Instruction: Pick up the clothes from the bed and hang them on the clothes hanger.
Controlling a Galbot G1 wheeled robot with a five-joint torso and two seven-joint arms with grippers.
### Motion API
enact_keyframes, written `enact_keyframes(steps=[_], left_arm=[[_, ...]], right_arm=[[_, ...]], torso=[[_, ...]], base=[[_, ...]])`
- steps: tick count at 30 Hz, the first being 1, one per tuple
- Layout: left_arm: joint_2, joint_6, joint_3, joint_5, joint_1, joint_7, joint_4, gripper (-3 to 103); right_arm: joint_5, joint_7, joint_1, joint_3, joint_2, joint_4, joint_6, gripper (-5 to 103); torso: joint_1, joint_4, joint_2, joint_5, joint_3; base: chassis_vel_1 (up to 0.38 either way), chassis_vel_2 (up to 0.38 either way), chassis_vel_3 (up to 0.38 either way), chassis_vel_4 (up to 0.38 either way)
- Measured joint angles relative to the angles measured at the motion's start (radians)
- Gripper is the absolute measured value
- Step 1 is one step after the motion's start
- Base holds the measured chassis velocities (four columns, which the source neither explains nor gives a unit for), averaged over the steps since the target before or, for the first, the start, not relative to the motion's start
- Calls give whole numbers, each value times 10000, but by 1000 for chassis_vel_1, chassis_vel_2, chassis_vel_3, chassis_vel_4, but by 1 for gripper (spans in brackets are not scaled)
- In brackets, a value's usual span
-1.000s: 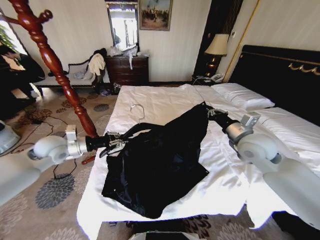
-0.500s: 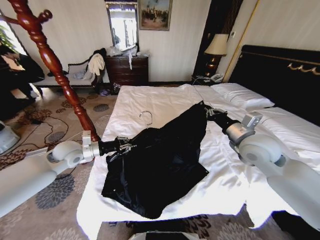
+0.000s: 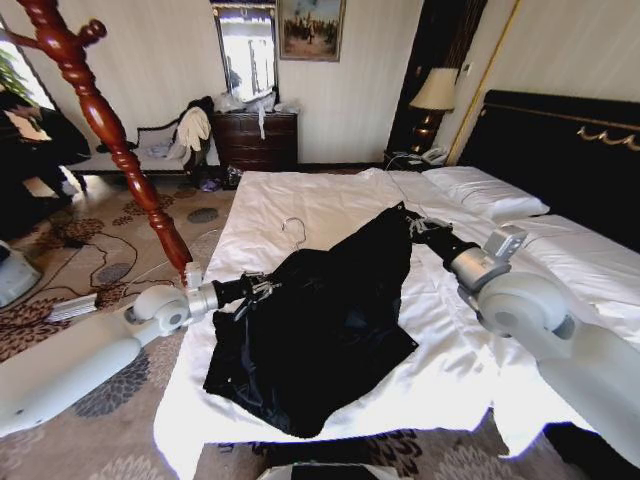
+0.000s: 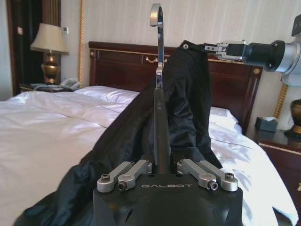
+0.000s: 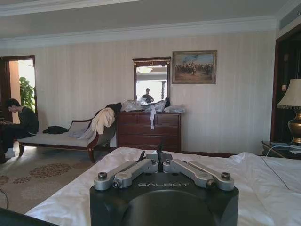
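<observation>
— Status on the bed (image 3: 330,195)?

— Coat (image 3: 320,320) is spread black across the white sheets, its near hem towards the foot of the bed and one corner lifted. My right gripper (image 3: 412,224) has that raised edge pinched — the jaws are closed on the cloth, holding it up off the mattress so the opening stays reachable.

— And the left?

— My left gripper (image 3: 262,290) sits at the coat's near-left edge, jaws clamped on the black stem of the hanger (image 4: 158,113). The silver hook (image 3: 292,231) pokes out above the fabric, and the hanger's body seems already tucked inside the coat, though I can't see how far.

— Why hold both ends?

— I judge the right arm keeps the shoulder lifted and taut while the left feeds the hanger in. The wooden coat stand (image 3: 110,130) waits beside the bed on my left.
</observation>
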Motion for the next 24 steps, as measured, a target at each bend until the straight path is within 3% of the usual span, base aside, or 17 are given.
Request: enact_keyframes(steps=[6,12,16,24], left_arm=[[-268,88,333,209,-109,-10,94,16],[-1061,221,358,249,-546,-152,693,16],[-1556,262,1214,262,-1382,-147,990,16],[-2156,298,2073,315,-2010,-443,1306,16]], right_arm=[[88,14,-110,129,-94,57,-8,0],[153,77,-130,142,-60,290,-64,0],[153,147,-238,132,64,485,-124,0],[266,166,-497,461,9,568,-131,0]], torso=[[-1,4,0,-3,0],[0,3,1,-2,0],[0,1,0,3,0],[0,3,0,-1,0]], base=[[0,0,0,0],[0,0,0,0],[0,0,0,0],[0,0,0,0]])
